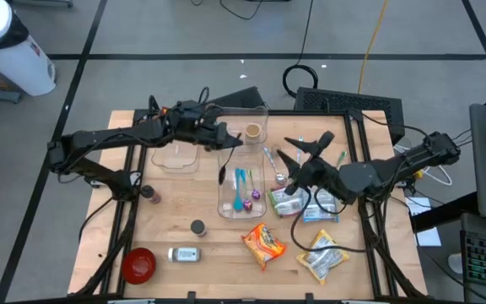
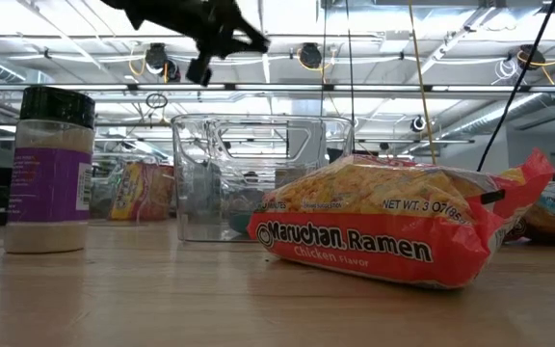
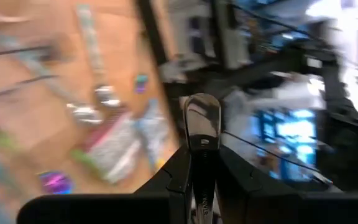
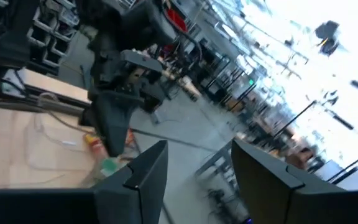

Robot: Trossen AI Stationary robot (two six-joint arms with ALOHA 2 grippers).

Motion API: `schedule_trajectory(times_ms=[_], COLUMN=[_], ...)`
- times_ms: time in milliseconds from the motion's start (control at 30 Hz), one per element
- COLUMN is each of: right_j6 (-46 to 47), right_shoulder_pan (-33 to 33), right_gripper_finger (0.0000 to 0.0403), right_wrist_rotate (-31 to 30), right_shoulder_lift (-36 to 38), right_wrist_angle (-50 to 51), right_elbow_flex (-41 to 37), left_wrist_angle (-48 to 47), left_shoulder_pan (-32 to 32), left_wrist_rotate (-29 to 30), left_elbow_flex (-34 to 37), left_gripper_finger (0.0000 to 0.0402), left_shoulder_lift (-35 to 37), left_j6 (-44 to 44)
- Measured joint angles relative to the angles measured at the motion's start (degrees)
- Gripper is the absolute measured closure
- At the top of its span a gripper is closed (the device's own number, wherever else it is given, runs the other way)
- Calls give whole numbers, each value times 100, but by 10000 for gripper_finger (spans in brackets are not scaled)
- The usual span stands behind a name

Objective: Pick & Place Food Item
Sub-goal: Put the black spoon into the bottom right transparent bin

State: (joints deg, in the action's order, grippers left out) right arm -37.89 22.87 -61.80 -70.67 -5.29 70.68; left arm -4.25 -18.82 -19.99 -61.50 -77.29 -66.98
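Bright overhead light; motion-blurred wrist views.

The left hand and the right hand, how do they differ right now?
The left hand is shut on a black spoon; the right hand is open and holds nothing. The left hand is over the long clear tray; the right hand is off to that tray's side, by the food packets. Both are dark two-fingered hands near the table's middle.
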Motion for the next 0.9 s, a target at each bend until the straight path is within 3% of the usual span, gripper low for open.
schedule_trajectory(times_ms=[233,467,700,900], right_j6=[1869,2925,3846,3986], right_shoulder_pan=[-105,-154,-120,-11], right_gripper_finger=[236,238,238,238], right_wrist_rotate=[-74,48,56,467], right_shoulder_lift=[524,1134,1694,2195], right_wrist_angle=[-50,-86,-81,-41], right_elbow_flex=[-1106,-2057,-2788,-3215], left_wrist_angle=[-1019,-1489,-1496,-2061], left_shoulder_pan=[408,837,1169,1472], left_wrist_rotate=[1203,2417,2900,3293], left_elbow_flex=[1,1,-14,-773], left_gripper_finger=[356,356,358,358], left_shoulder_lift=[33,-27,-423,-915], left_j6=[-11,-712,-1351,-1529])
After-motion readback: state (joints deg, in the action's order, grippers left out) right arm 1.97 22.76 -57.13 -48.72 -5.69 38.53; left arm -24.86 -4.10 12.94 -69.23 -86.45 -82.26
